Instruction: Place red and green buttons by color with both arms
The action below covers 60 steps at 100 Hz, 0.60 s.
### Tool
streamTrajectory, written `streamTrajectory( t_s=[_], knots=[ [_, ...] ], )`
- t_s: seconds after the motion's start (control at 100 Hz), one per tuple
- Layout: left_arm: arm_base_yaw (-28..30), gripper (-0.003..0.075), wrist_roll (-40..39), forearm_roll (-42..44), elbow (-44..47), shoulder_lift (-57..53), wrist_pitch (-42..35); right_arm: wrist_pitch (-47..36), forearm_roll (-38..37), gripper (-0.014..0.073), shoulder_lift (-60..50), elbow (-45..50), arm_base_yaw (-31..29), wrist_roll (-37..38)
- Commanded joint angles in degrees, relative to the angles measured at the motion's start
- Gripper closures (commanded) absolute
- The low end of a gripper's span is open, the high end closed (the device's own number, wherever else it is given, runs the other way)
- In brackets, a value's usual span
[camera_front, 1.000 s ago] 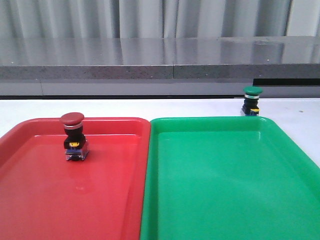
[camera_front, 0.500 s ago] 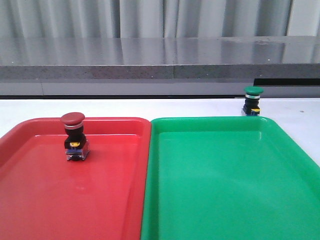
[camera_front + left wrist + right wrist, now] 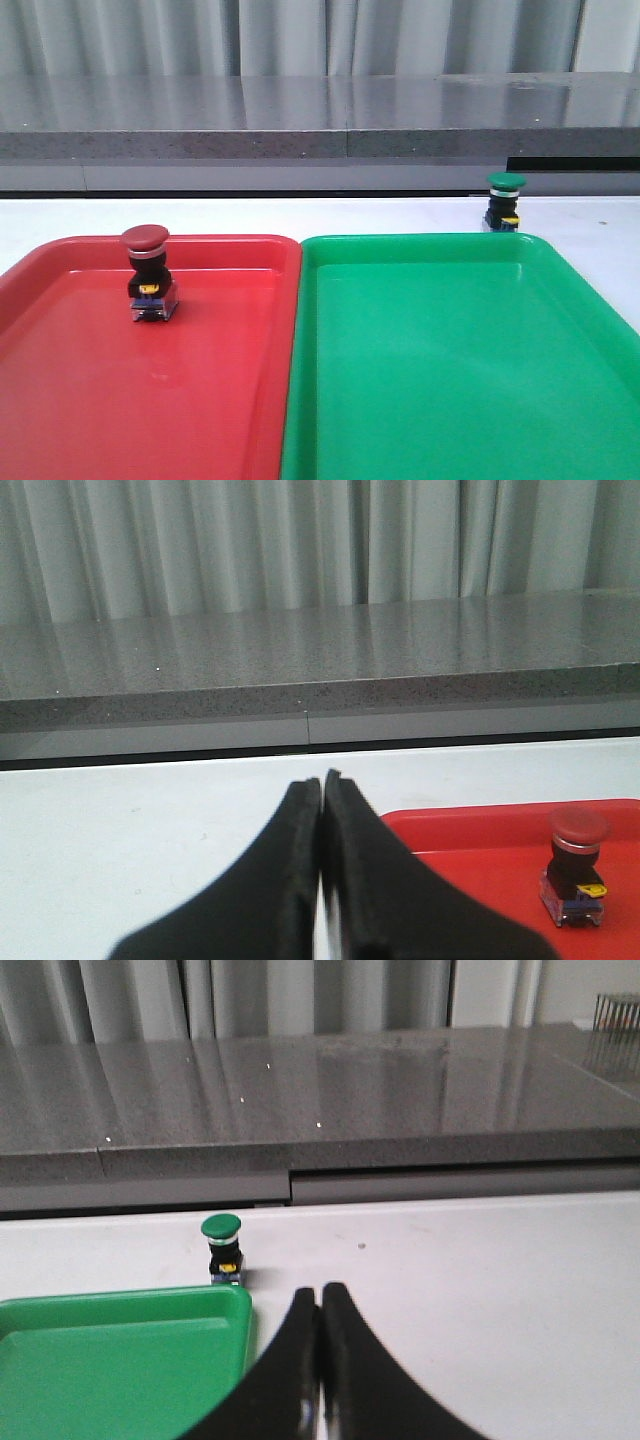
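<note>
The red button point(image 3: 147, 273) stands upright inside the red tray point(image 3: 60, 400), near its far left part; it also shows in the left wrist view as the red button point(image 3: 577, 865). The green button point(image 3: 505, 201) stands on the white table just behind the green tray point(image 3: 450, 380), at its far right corner; the right wrist view shows this green button point(image 3: 222, 1248) beside the tray's corner. My left gripper point(image 3: 322, 780) is shut and empty, left of the red tray. My right gripper point(image 3: 320, 1290) is shut and empty, right of the green tray. Neither arm shows in the front view.
The two trays lie side by side, touching, and fill the near part of the white table point(image 3: 300, 215). A grey ledge point(image 3: 320, 140) and a curtain run along the back.
</note>
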Motion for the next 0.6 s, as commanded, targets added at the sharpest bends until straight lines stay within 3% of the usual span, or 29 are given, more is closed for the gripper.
streamTrajectory(
  t_s=[0.0, 0.27, 0.59],
  knots=[
    [0.0, 0.0739, -0.1, -0.3, 1.6, -1.9, -4.5, 1.5, 0.1, 0.0661, 6.6, -7.3, -0.2, -0.2],
    [0.0, 0.0739, -0.1, -0.3, 1.6, -1.9, -4.5, 11.1, 1.1, 0.0661, 23.8, -21.1, -0.2, -0.2],
    [0.0, 0.0739, -0.1, -0.3, 1.6, -1.9, -4.5, 11.3, 2.7, 0.0661, 30.1, -23.8, -0.2, -0.2]
  ],
)
